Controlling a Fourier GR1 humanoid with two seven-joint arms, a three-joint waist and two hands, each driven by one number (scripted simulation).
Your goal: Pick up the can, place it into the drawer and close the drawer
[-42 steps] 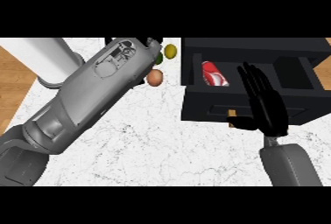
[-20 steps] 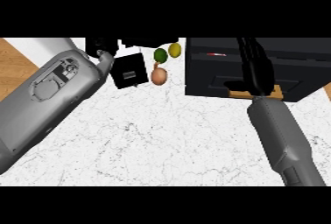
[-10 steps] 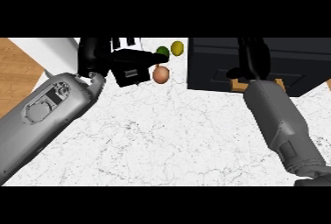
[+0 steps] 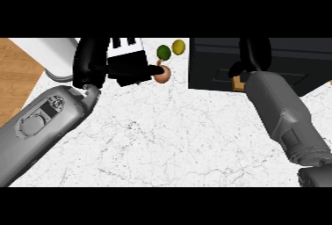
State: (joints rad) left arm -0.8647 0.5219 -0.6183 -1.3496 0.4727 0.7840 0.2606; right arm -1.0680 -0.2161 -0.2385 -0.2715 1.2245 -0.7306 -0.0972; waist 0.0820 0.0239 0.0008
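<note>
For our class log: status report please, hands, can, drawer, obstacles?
Right hand against the drawer front, drawer looks shut. Can not visible. Left hand open, top left. Fruit beside it, clear of drawer.

On the white marbled tabletop (image 4: 175, 140) a black drawer unit (image 4: 285, 61) sits at the upper right with its drawer pushed in. The right robot hand (image 4: 254, 55) lies on the unit's front, fingers pointing away, above its grey forearm (image 4: 285, 118). At the upper left the left robot hand (image 4: 113, 61) hangs over the tabletop; whether its fingers are curled cannot be told. Just beside it are a brownish round fruit (image 4: 162, 75), a green fruit (image 4: 164, 52) and a yellow one (image 4: 179, 46). A white rounded object (image 4: 55, 57) stands at the left edge, beside a wooden floor (image 4: 16, 79).
</note>
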